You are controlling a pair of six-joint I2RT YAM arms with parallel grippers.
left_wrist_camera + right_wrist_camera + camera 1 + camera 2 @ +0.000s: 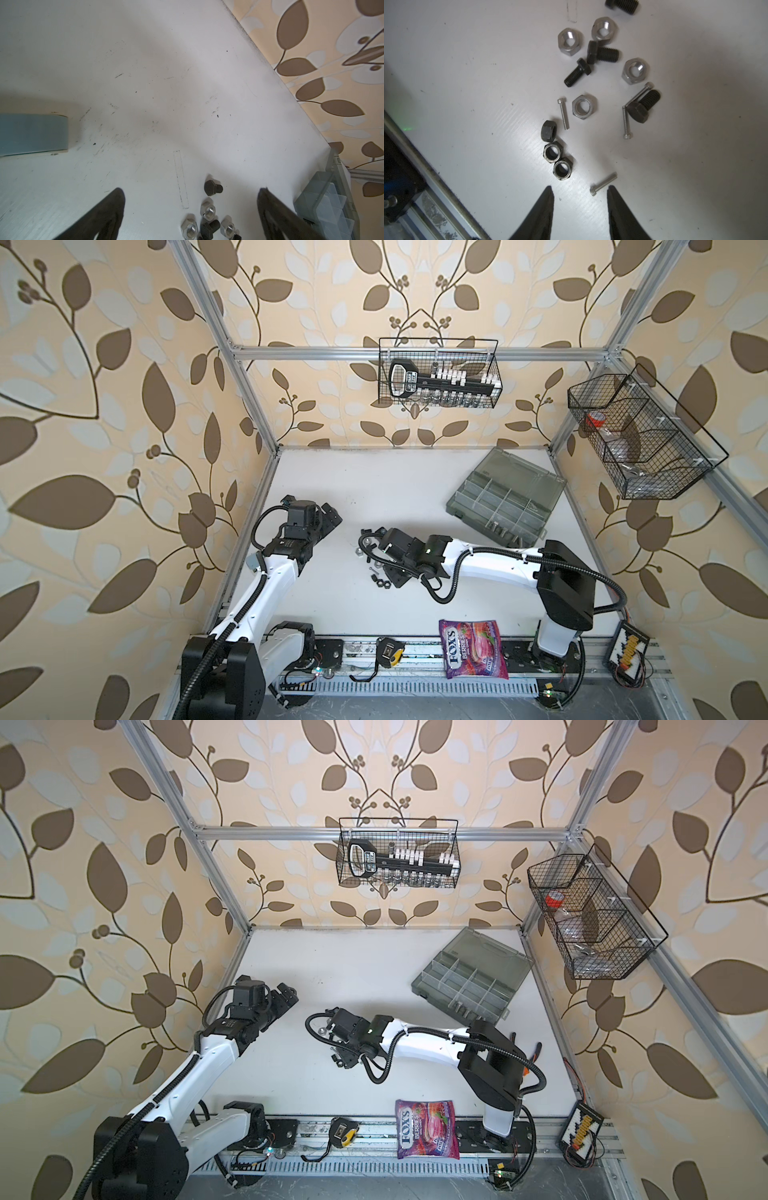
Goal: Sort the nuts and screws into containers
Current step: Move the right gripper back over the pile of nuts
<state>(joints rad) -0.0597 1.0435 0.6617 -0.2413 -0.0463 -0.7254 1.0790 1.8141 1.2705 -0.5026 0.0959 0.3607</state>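
You get soft, even light in both top views. The white table (374, 489) reads bright with no hard glare, and the wallpaper (104, 448) stretches and softens toward the corners. Right wrist view: nuts (584, 107) sharp, streaky sheen on the table, grey shadow beyond them, right gripper (580, 187) blurred. Left wrist view: broad soft shadow, left gripper (191, 189) out of focus.

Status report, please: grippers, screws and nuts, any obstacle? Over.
Left gripper open, empty. Right gripper open over loose screws and nuts, thin screw by one finger. Organizer box open, bolts inside. No obstacle seen.
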